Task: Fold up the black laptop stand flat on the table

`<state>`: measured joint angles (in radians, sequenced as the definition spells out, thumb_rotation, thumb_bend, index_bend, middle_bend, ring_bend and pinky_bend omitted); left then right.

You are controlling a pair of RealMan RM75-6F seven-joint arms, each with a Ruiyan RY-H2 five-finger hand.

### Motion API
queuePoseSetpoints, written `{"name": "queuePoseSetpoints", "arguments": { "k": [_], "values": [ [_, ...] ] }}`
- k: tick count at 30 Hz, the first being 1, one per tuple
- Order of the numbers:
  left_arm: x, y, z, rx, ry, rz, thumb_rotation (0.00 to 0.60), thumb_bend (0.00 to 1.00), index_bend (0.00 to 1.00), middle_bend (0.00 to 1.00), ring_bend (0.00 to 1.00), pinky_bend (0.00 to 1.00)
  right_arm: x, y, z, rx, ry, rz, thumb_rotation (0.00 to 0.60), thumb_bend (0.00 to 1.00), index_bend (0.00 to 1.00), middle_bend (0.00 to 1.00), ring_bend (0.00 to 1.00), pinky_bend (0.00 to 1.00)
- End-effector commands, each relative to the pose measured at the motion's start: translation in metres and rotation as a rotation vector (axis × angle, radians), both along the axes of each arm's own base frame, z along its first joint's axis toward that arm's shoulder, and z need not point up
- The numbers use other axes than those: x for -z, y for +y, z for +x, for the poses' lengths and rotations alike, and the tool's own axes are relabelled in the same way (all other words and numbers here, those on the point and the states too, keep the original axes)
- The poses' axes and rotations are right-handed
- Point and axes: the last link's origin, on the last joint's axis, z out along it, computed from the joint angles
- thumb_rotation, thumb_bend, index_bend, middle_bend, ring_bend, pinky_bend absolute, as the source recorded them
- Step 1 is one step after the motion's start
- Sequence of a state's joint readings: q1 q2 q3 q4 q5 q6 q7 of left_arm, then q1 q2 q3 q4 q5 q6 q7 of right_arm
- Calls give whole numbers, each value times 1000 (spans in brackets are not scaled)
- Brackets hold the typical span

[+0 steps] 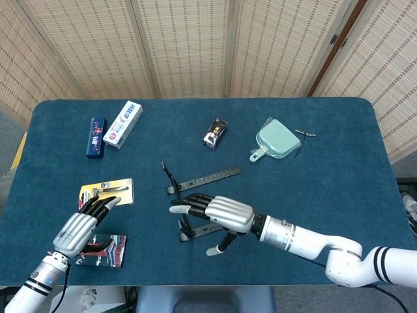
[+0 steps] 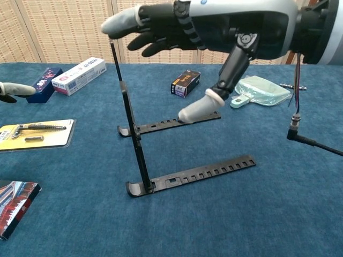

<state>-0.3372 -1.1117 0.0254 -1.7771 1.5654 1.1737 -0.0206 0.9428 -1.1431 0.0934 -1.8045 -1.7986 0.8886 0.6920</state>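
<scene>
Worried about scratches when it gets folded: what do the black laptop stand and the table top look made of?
The black laptop stand looks like thin rigid metal with a matte black finish: slim notched rails, sharp edges; hard plastic is possible. The table is covered in blue cloth, with a fuzzy, felt-like weave.

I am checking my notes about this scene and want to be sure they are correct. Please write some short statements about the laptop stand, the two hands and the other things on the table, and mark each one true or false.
1. The black laptop stand already lies folded flat. False: its support frame stands upright above the two base rails.
2. The right hand is above the stand, fingers spread, holding nothing. True.
3. The left hand grips the stand. False: it is apart from it, near the yellow card.
4. The white box lies beside the dark blue box. True.
5. The mint green pouch lies between the stand's rails. False: it lies farther back, toward the right.
</scene>
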Motion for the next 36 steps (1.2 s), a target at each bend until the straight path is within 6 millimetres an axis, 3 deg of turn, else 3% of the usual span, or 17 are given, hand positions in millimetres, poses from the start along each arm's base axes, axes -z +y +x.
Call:
{"name": "queuePoseSetpoints", "arguments": {
  "k": [1,7,16,27,36],
  "values": [
    [-1,-1,-1,-7,0,3,600,268,7,81,108,31,1,-1,8,-64,72,-34,600,34,0,34,0,58],
    [-2,-2,-2,-14,-11,16,600,268,7,81,108,31,8,-7,22,-145,153,-90,600,37,0,57,0,58],
    [-4,-5,-5,-23,-19,25,600,268,7,81,108,30,22,-9,37,-202,225,-131,600,37,87,212,0,58],
    [-6,-6,-7,-22,-27,31,600,268,7,81,108,31,25,-4,42,-210,211,-110,600,40,113,245,0,58],
    [-5,-7,-7,-23,-26,28,600,268,6,81,108,31,19,1,30,-222,246,-116,600,41,114,266,0,58]
  ]
}}
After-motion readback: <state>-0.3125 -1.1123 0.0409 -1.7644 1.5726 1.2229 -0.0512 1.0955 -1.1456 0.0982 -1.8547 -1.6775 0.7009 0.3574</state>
